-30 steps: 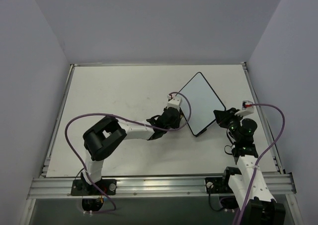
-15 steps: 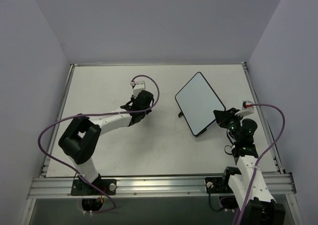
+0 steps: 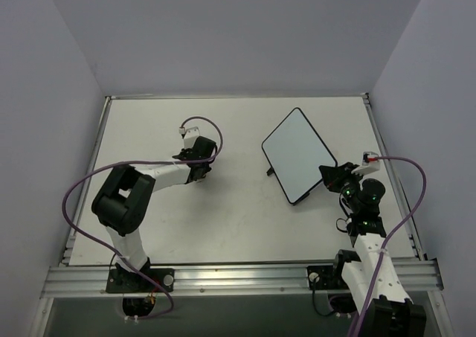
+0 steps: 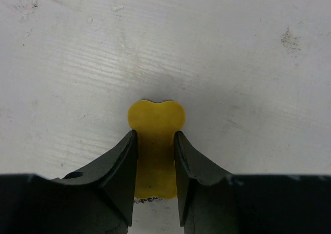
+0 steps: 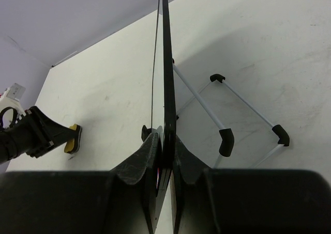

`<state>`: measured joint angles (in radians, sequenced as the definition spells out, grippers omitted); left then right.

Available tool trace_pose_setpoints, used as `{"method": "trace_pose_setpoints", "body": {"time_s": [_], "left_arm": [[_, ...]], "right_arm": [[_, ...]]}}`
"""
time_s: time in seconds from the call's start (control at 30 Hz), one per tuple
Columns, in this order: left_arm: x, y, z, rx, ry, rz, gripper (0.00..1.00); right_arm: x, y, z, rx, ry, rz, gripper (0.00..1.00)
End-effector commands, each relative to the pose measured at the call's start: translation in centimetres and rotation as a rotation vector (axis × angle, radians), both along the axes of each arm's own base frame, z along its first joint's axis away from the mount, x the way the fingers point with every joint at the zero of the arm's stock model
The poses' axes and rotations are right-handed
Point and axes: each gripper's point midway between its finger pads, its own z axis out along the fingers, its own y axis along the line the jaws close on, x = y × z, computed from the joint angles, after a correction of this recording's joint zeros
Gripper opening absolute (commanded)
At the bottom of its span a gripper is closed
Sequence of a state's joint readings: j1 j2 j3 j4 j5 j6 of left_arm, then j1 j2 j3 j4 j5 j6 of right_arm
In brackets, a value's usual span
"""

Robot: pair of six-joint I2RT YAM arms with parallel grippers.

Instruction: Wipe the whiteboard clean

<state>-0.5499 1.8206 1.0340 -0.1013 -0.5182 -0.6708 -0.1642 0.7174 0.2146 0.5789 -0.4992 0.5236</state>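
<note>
Whiteboard [image 3: 299, 155]: it stands tilted on the right side of the table [image 3: 149, 129]. One of its edges is in the right claw. From above its face looks plain white.
Right claw [image 5: 164, 138]: its two fingers are pressed on the thin black edge of the whiteboard, one on each side.
Left claw [image 4: 155, 135]: it pinches a small yellow eraser [image 4: 156, 123] between its two fingers. The eraser's tip touches the table. The claw is well apart from the whiteboard, off to its left.
Legs: thin wire legs [image 5: 199, 97] with black feet [image 5: 226, 141] stick out behind the whiteboard and sit on the table.
Hard to see: from above, the left claw hides the eraser. The near end of the eraser is tucked between the fingers. The right wrist camera sees the whiteboard only edge-on, so its face does not show there. The top of the whiteboard is cut off in that view.
What changed: a second ago the left claw was right at the left edge of the whiteboard. Half a second ago it was away from the whiteboard, out on the table. Now it is a bit farther left. The whiteboard and the right claw have not moved.
</note>
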Motion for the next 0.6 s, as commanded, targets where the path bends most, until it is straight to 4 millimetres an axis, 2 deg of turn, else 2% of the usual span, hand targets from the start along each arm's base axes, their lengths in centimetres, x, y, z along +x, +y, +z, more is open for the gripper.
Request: {"method": "trace_pose_setpoints", "body": {"time_s": [0.0,0.07,0.1,0.2,0.33,0.47,0.57], "left_arm": [[0.1,-0.4,-0.2,-0.017,0.002,0.004,0.27],[0.1,-0.4,-0.2,-0.016,0.0,0.005,0.35],[0.1,-0.3,-0.2,-0.014,-0.001,0.01,0.44],[0.0,-0.2,0.0,-0.014,-0.006,0.014,0.6],[-0.1,0.1,1.3,-0.014,-0.037,0.019,0.71],[-0.1,0.5,3.1,-0.013,-0.075,0.019,0.72],[-0.2,-0.2,5.4,-0.017,-0.126,-0.004,0.72]], "right_arm": [[0.6,-1.3,0.9,-0.064,-0.063,-0.043,0.0],[0.5,-1.3,0.7,-0.064,-0.06,-0.045,0.0],[0.5,-1.3,0.8,-0.064,-0.063,-0.043,0.0],[0.5,-1.3,0.7,-0.062,-0.061,-0.043,0.0],[0.5,-1.3,0.7,-0.062,-0.062,-0.043,0.0],[0.5,-1.3,0.7,-0.061,-0.062,-0.044,0.0],[0.4,-1.3,0.7,-0.061,-0.062,-0.044,0.0]]}}
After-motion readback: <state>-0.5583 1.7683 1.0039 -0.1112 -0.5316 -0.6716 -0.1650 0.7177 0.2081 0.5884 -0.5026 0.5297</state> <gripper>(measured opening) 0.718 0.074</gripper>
